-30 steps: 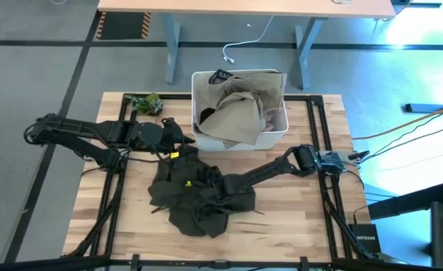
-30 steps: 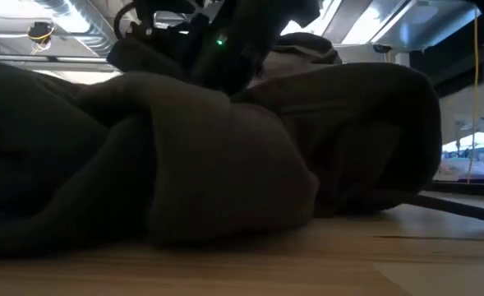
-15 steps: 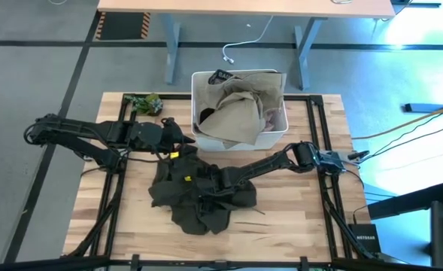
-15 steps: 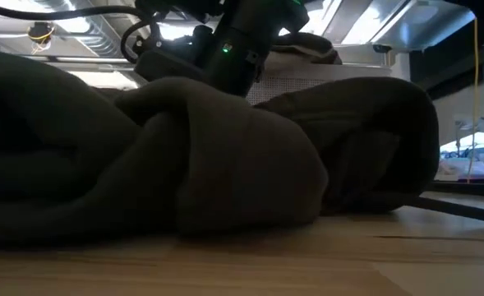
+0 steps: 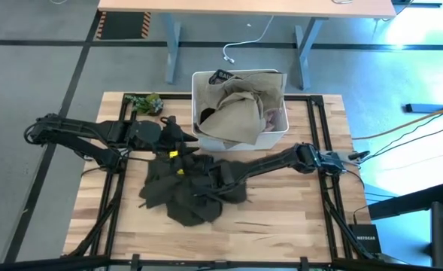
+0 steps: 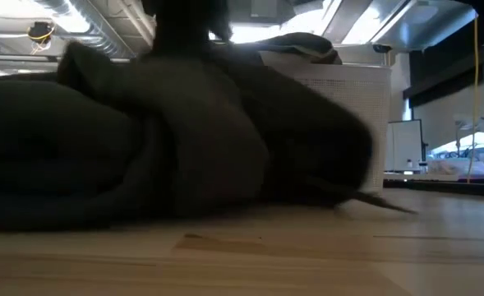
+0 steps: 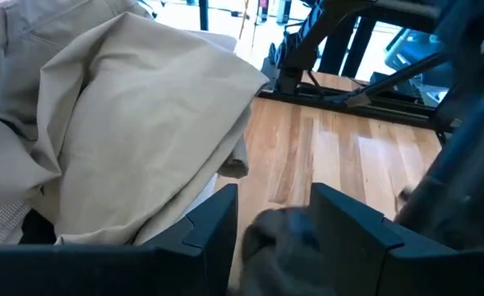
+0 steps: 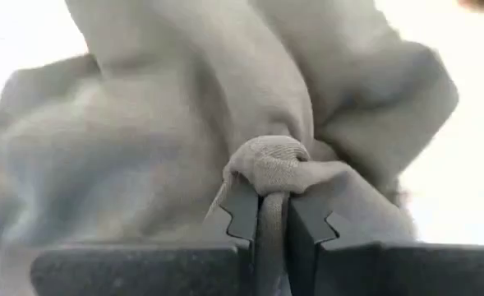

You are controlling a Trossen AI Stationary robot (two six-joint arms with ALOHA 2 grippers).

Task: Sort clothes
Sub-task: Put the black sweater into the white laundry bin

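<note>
A large olive-green garment (image 5: pixel 187 188) lies bunched on the middle of the table and fills the low view (image 6: pixel 143 156). My right gripper (image 5: pixel 219 177) is shut on a fold of it (image 8: pixel 273 197). My left gripper (image 5: pixel 174 141) is open at the garment's far edge, beside the white bin (image 5: pixel 277 135). Blurred olive cloth (image 7: pixel 278 234) shows between its fingers. A beige garment (image 5: pixel 236 113) lies heaped in the bin, and a black lettered strap (image 5: pixel 223 75) hangs over the far rim. My right gripper pinches a bunched fold of the olive-green garment (image 8: pixel 268 164) between its two fingers. The cloth around the fold is drawn up toward the gripper, and the rest lies on the table. Whether my left gripper touches the garment, I cannot tell.
A small green plant-like clump (image 5: pixel 146 103) sits at the table's far left. The beige garment hangs over the bin's near wall in the left wrist view (image 7: pixel 118 123). Bare wood shows on the table's near right (image 5: pixel 296 218). A desk stands beyond the table's far edge.
My right gripper has risen and gone toward the far edge with its fold of the olive-green garment. The garment's right part has been drawn up and toward the left, and its near edge has pulled back from the near side. The bunch has shifted a little toward the table's left.
</note>
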